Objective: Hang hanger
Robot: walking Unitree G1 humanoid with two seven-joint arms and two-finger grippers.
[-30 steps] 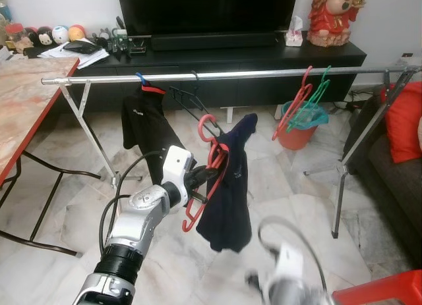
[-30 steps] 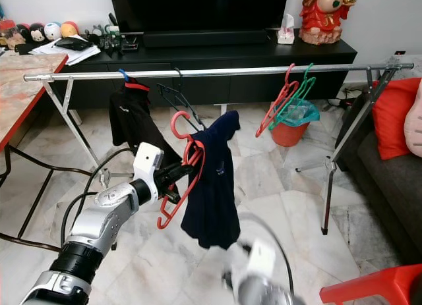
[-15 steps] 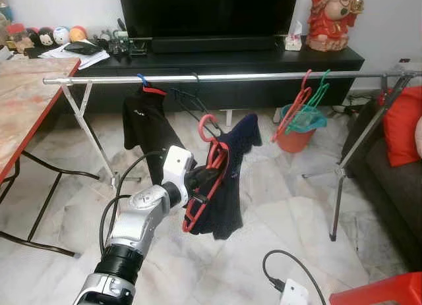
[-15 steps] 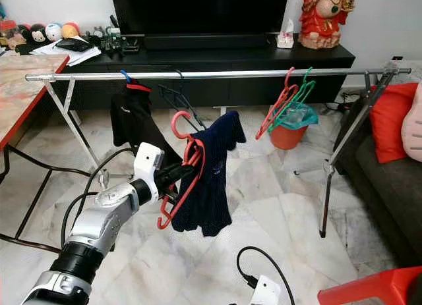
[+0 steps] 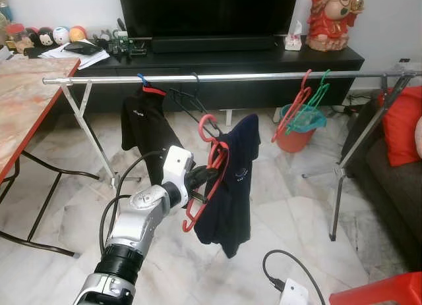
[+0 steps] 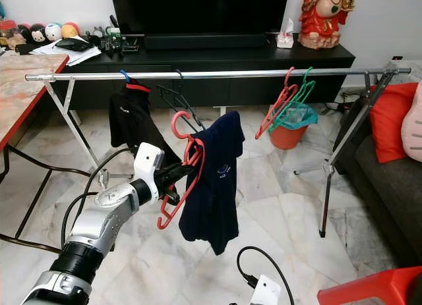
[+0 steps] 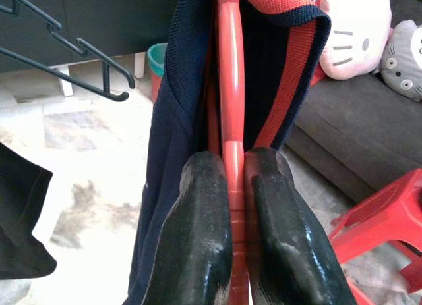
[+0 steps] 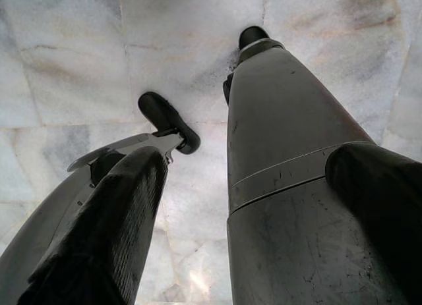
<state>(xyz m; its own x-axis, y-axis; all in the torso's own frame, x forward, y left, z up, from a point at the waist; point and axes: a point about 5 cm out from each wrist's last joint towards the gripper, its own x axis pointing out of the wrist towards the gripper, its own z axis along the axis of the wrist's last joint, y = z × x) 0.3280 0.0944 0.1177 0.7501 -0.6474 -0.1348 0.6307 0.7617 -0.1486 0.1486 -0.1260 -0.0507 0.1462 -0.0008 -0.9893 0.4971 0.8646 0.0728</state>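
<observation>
Over the marble floor, your rail [image 5: 231,76] is running crosswise above the red hanger [image 5: 210,166] your left gripper [image 5: 206,178] is clenching, hook upward.

A rail [image 5: 231,75] crosses at twelve o'clock, a TV cabinet [image 5: 217,58] behind it. Table [image 5: 26,94] at ten, sofa [image 5: 395,173] at three, bucket [image 5: 297,130] at one.
</observation>
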